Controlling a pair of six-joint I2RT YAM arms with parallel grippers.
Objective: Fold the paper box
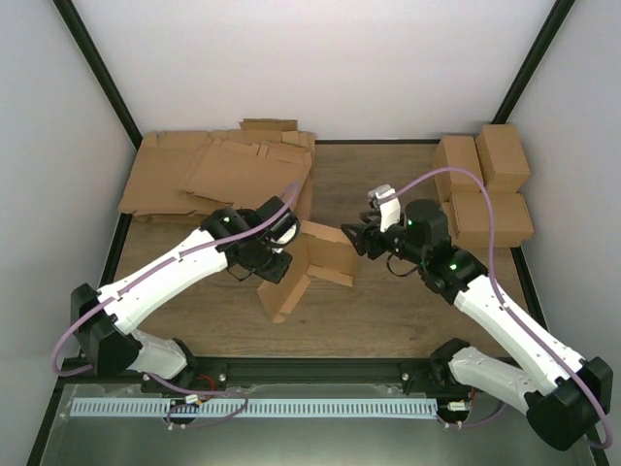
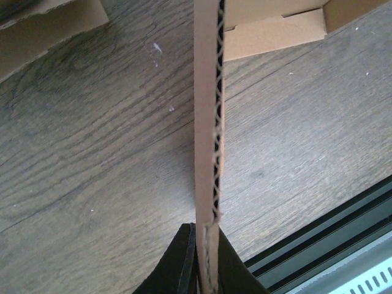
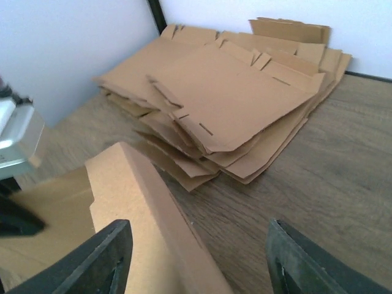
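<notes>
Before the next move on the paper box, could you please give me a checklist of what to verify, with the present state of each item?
1. Left gripper clamped on a panel of the paper box: ok; it pinches the corrugated edge.
2. Right gripper open: ok; its jaws stand well apart.
3. Right gripper touching the box: cannot tell; a panel stands close by one jaw.
4. Box fully folded: not ok; its panels are spread open.
5. Box apart from the finished boxes: ok; bare table lies between them.
</notes>
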